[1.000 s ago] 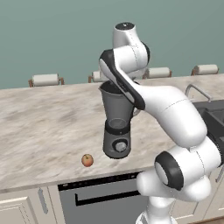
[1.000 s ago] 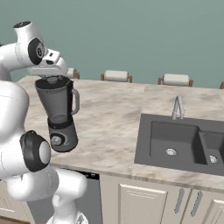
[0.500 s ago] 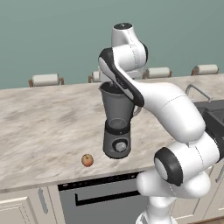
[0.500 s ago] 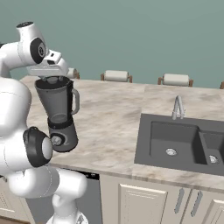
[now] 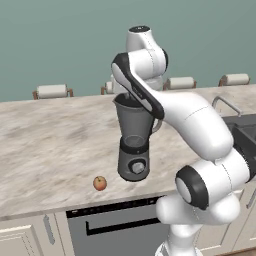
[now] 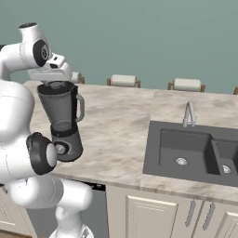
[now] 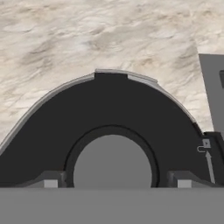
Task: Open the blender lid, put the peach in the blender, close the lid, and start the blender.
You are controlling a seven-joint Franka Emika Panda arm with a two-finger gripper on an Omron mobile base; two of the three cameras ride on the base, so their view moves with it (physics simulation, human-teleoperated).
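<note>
The grey blender [image 5: 134, 145] [image 6: 62, 118] stands on the counter with its smoky jar upright and its dial facing the front. The dark blender lid [image 7: 113, 105] sits on the jar's top, its grey knob [image 7: 113, 162] in the middle. My gripper [image 7: 113, 183] hangs straight over the lid, open, with one fingertip [image 7: 50, 181] on each side of the knob and a narrow gap to it. In the right base view the gripper [image 6: 55, 80] is just above the jar's rim. The small orange-red peach [image 5: 100, 183] lies on the counter, left of the blender's base.
A marble counter [image 5: 50, 135] runs across the scene, with a dark sink [image 6: 186, 148] and faucet [image 6: 188, 114] to the right. Chair backs [image 5: 52, 91] line the far edge. A dishwasher front [image 5: 115, 225] sits under the counter below the blender.
The hand has stayed at about the same height over the lid, and the jaws have begun to narrow around the knob. Blender and peach have not moved.
</note>
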